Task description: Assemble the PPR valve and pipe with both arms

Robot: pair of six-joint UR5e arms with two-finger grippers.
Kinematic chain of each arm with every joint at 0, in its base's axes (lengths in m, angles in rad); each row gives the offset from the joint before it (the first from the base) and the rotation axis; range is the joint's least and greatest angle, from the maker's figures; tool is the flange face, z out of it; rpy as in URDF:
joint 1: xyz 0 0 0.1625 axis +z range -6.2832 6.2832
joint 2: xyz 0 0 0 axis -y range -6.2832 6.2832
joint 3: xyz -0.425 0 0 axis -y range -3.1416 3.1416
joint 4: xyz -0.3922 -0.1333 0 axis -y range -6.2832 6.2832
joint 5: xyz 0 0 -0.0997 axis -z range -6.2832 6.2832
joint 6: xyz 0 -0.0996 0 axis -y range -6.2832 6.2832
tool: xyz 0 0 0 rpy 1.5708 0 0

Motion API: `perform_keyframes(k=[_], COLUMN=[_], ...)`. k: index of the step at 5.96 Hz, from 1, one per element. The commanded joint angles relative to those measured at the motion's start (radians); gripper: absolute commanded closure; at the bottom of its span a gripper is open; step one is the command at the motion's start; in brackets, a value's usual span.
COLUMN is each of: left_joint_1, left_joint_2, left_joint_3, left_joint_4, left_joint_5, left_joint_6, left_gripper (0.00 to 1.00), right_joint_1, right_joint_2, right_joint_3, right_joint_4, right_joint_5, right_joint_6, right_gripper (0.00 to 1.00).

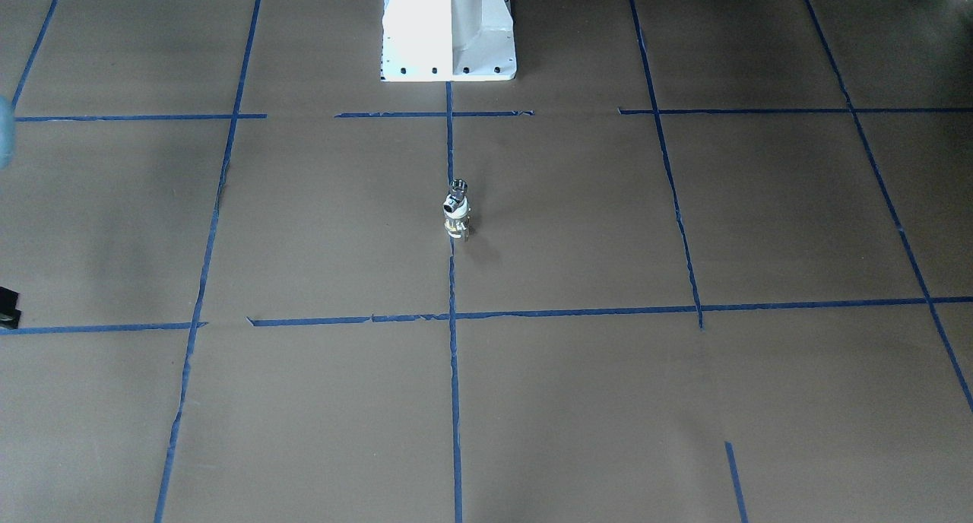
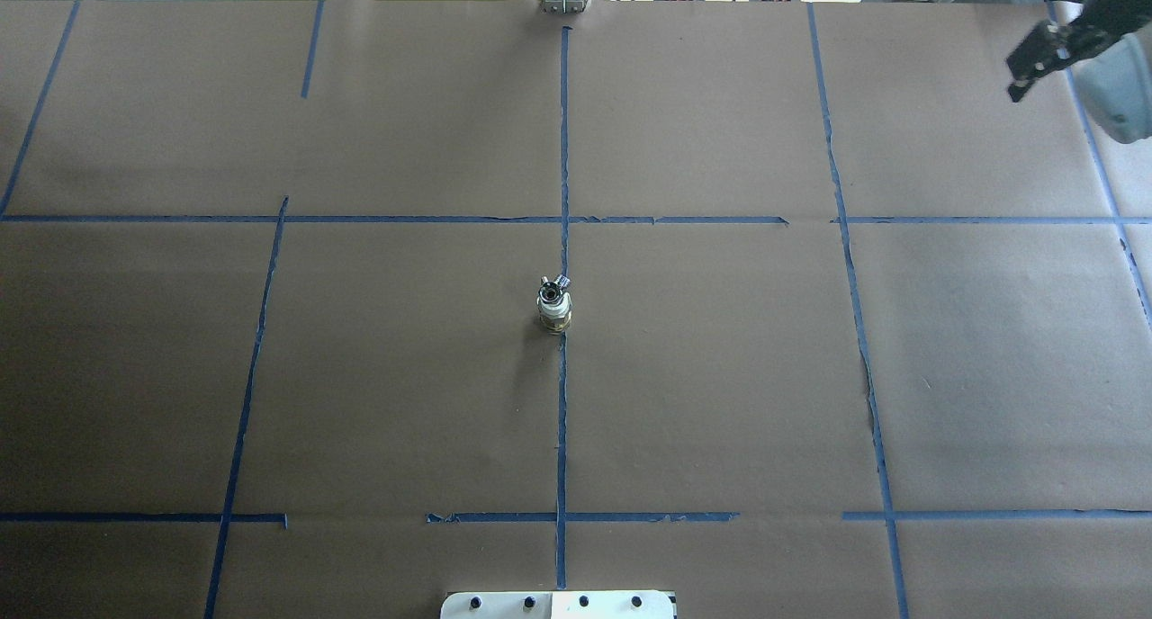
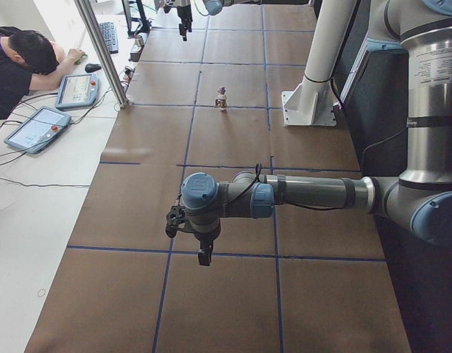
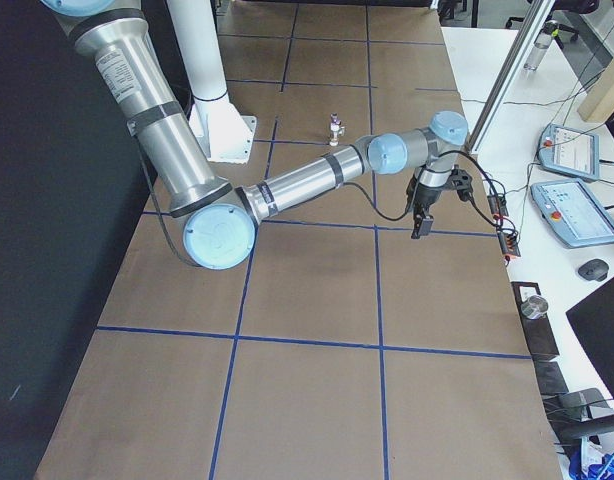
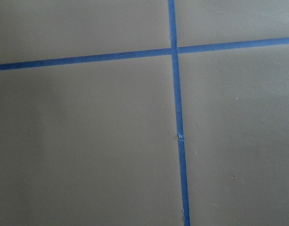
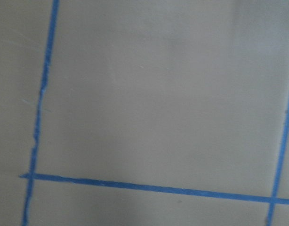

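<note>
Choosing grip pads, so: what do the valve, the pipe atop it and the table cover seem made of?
PPR valve: apparently matte white plastic ends around a brassy metal middle. Pipe: metal, likely chrome-plated, given its bright glints. Table cover: probably brown paper, flat and without sheen.

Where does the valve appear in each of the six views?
Front-facing: valve at centre, on the middle tape line, below the white base.
Overhead: valve at centre, on that line, above the base.
Exterior left: valve upper middle, left of the base.
Exterior right: valve upper middle, right of the base.
Left wrist: not in it.
Right wrist: not in it.
Shared landmark: the white base.
</note>
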Motion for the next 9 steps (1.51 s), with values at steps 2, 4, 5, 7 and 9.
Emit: perform_keyframes(k=[2,4,5,7,9], left_joint_1=[0.002,0.002,0.004,0.005,0.007], left_joint_2=[0.002,0.059,0.062,0.097,0.091], left_joint_3=[0.017,0.030,0.041,0.024,0.036], left_joint_4=[-0.023,-0.128,-0.129,-0.130,-0.135], left_joint_5=[0.002,-0.010,-0.001,-0.003,-0.009], left_joint_6=[-0.003,0.000,0.000,0.001,0.003], left_gripper=[0.00,0.00,0.00,0.00,0.00], right_joint_1=[0.232,0.248,0.248,0.245,0.235], right_joint_2=[-0.269,-0.375,-0.387,-0.391,-0.391], right_joint_3=[0.011,0.014,0.026,0.035,0.034], right_joint_4=[0.015,0.105,0.107,0.108,0.108], right_joint_5=[0.090,0.097,0.097,0.101,0.101], right_joint_6=[-0.463,-0.441,-0.386,-0.371,-0.373], right_gripper=[0.00,0.00,0.00,0.00,0.00])
